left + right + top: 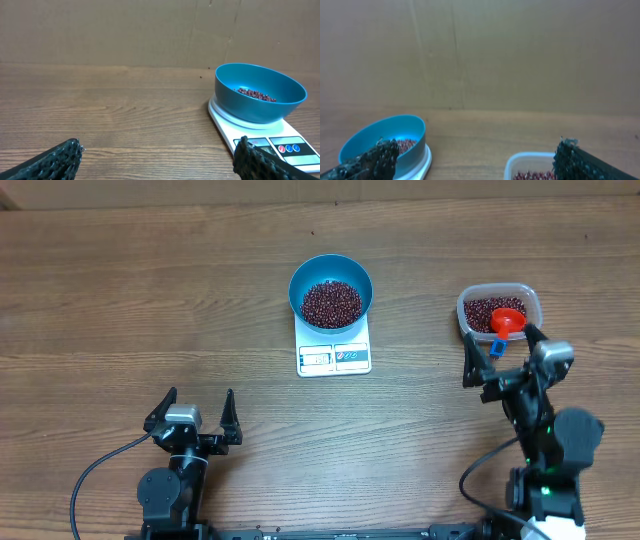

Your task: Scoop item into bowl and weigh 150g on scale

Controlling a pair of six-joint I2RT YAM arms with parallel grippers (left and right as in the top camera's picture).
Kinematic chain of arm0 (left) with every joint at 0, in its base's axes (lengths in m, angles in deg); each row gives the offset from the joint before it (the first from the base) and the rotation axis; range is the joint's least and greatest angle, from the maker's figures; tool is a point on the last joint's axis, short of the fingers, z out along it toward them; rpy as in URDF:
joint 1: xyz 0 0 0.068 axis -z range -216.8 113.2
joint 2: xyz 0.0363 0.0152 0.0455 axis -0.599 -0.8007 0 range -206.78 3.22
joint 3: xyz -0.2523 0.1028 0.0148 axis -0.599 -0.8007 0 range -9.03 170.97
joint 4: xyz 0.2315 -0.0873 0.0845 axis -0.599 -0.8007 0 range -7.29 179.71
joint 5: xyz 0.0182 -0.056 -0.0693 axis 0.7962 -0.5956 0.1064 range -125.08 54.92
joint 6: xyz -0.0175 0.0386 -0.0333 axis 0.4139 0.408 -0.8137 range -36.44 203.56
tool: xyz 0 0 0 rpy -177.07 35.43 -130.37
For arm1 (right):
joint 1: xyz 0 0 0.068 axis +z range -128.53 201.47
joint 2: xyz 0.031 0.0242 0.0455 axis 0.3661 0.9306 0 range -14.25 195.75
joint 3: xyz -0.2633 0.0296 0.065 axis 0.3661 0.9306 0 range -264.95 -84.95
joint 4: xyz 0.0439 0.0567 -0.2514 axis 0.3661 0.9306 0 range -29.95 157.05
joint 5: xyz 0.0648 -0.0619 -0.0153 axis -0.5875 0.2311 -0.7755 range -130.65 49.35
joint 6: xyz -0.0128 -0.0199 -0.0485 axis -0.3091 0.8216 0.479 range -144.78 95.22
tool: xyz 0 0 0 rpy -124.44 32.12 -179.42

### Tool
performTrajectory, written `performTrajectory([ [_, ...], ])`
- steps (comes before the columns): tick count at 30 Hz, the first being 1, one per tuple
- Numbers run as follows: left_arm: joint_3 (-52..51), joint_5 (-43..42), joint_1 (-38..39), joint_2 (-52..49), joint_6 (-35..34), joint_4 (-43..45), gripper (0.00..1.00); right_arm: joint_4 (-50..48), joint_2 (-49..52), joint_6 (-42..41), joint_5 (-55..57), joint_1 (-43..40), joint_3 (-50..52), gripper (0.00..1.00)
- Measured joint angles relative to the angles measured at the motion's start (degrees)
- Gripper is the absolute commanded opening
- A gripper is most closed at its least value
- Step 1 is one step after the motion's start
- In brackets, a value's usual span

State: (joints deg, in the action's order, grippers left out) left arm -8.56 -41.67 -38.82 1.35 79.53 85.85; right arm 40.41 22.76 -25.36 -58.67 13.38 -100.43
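**1. Left gripper**: by the front edge of the table, left of centre. Its fingers are spread as wide as they go, with nothing between them. We judge it has no part in this step and is best left parked, well apart from the scale.

**2. Right gripper**: toward the right edge, just in front of the tub. Its fingers are fully spread and hold nothing. From above, the blue handle of the scoop lies about between them; they are well above its height.

**3. Scale**: mid-table, display facing the front edge. We cannot read its figure.

**4. Tub**: near the right edge, holding beans and the red scoop, whose handle points toward the front edge.

**5. Bowl**: sits on the scale, with a layer of beans inside.

**Handling note:** we judge the step in hand to be gripping the scoop.
- Close squarely on the handle and lift level.
- Take small loads as the target nears.
- Tip over the bowl's centre, touching neither bowl nor scale.
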Motion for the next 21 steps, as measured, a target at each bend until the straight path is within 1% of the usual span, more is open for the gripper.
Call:
performTrajectory([
  [4, 0.0, 0.0, 0.0, 0.0, 0.0, 0.0, 1.00, -3.2, -4.0, -0.7, 0.0, 0.0, 5.2, 1.00],
  [7, 0.0, 0.0, 0.0, 0.0, 0.0, 0.0, 0.99, -3.5, -5.6, -0.8, 0.0, 0.0, 8.0, 1.00],
  [13, 0.0, 0.0, 0.0, 0.0, 0.0, 0.0, 1.00, -3.9, -14.0, -0.9, 0.5, 0.0, 12.7, 1.00],
  [21, 0.0, 0.2, 0.0, 0.0, 0.0, 0.0, 1.00, 3.8, -22.6, -1.0, 1.8, 0.1, 14.4, 1.00],
])
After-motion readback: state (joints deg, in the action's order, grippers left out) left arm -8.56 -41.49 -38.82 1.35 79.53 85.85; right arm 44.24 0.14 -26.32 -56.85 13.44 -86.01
